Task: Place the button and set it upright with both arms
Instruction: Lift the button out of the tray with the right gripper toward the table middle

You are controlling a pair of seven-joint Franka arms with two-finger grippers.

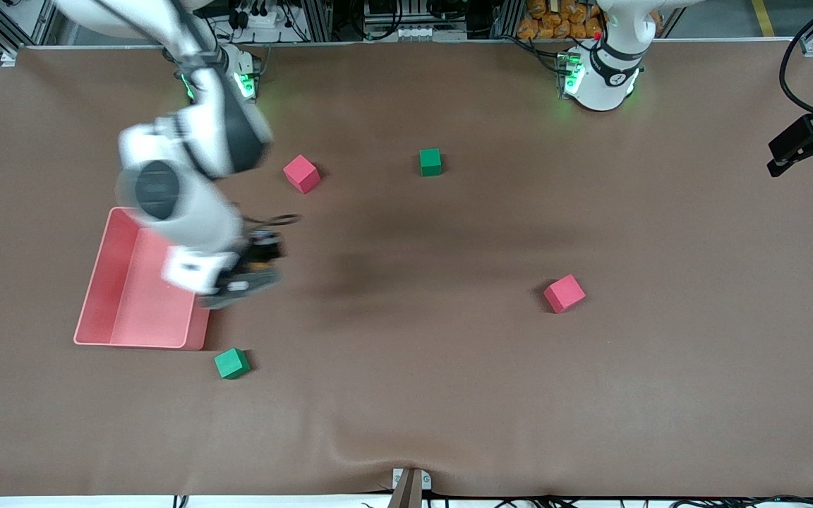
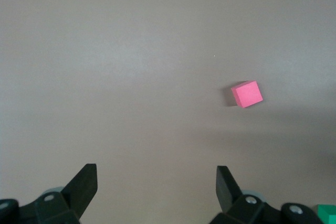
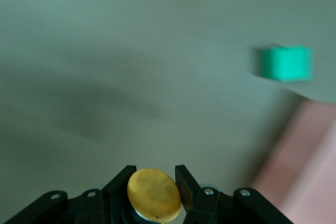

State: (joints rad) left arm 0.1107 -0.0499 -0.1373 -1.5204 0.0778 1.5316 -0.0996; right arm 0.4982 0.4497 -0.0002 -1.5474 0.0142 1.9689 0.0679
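The button [image 3: 154,194] shows its round orange cap between the fingers of my right gripper [image 3: 155,171], which is shut on it. In the front view that gripper [image 1: 248,279] hangs blurred with motion over the table, beside the pink tray's [image 1: 117,282] edge, and only a speck of orange of the button [image 1: 260,267] shows. My left gripper [image 1: 784,156] is up over the left arm's end of the table. It is open with nothing between its fingers [image 2: 156,169]. The left arm waits.
A green cube [image 1: 231,363] [image 3: 286,62] lies just nearer the camera than the tray [image 3: 304,161]. A pink cube [image 1: 564,293] [image 2: 247,94] sits toward the left arm's end. Another pink cube [image 1: 301,173] and a green cube [image 1: 430,162] lie closer to the bases.
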